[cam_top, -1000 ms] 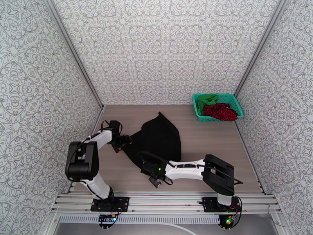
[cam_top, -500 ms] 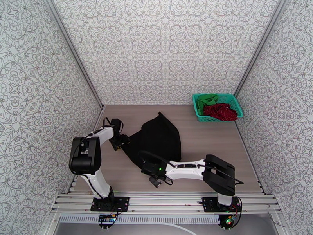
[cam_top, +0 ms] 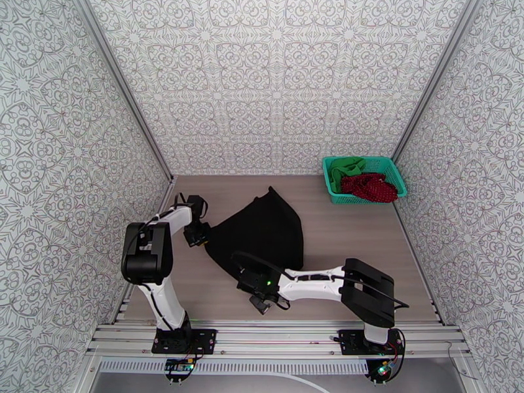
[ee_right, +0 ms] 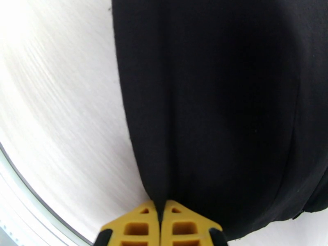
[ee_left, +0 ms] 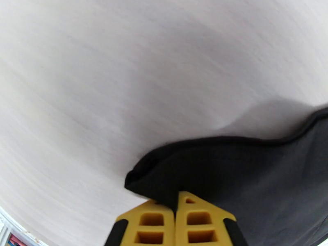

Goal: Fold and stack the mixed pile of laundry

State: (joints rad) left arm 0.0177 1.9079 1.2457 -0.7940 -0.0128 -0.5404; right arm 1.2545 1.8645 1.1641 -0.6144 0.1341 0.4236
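The black garment [cam_top: 265,230] lies spread on the wooden table [cam_top: 347,237] between both arms. My left gripper [cam_top: 204,233] is shut on its left corner; in the left wrist view the yellow fingertips [ee_left: 152,220] pinch the black garment [ee_left: 246,181] at its rolled hem. My right gripper [cam_top: 243,276] is shut on the near edge; in the right wrist view the black garment [ee_right: 221,103] runs as a fold into the closed fingertips [ee_right: 143,222]. The green garment [cam_top: 345,168] and the dark red dotted garment [cam_top: 371,186] lie in the teal basket [cam_top: 334,194] at the back right.
Patterned walls enclose the table on three sides. An aluminium rail [cam_top: 275,338] with both arm bases runs along the near edge. Bare wood lies right of the black garment, in front of the basket.
My left gripper has pulled the black garment's left corner farther left and back, the arm folding upright. The cloth's left edge is stretched out more. The right arm stayed still.
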